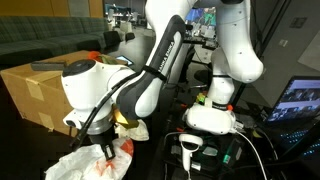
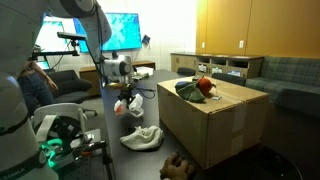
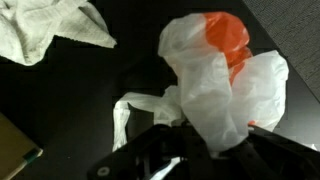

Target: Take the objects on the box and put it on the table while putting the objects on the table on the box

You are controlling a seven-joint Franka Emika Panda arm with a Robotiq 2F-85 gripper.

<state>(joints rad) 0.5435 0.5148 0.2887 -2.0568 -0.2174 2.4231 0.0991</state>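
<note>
My gripper [image 3: 214, 150] is shut on the gathered neck of a white plastic bag [image 3: 225, 85] with orange print on it. The bag hangs a little above the dark table [image 3: 60, 110]. In both exterior views the gripper [image 1: 103, 148] [image 2: 130, 98] hangs beside the big brown cardboard box [image 1: 40, 90] [image 2: 215, 125], with the bag [image 1: 120, 148] [image 2: 133, 106] under it. On top of the box lie a dark green item [image 2: 188, 88] and a red item [image 2: 207, 86]. A crumpled white cloth [image 3: 50, 35] [image 2: 142, 137] rests on the table near the bag.
The robot's white base [image 1: 210, 115] stands behind the gripper, with cables and a lit device [image 1: 192, 148] in front of it. A small brown object [image 2: 178, 165] lies low by the box's corner. Monitors and a sofa [image 2: 290, 75] fill the background.
</note>
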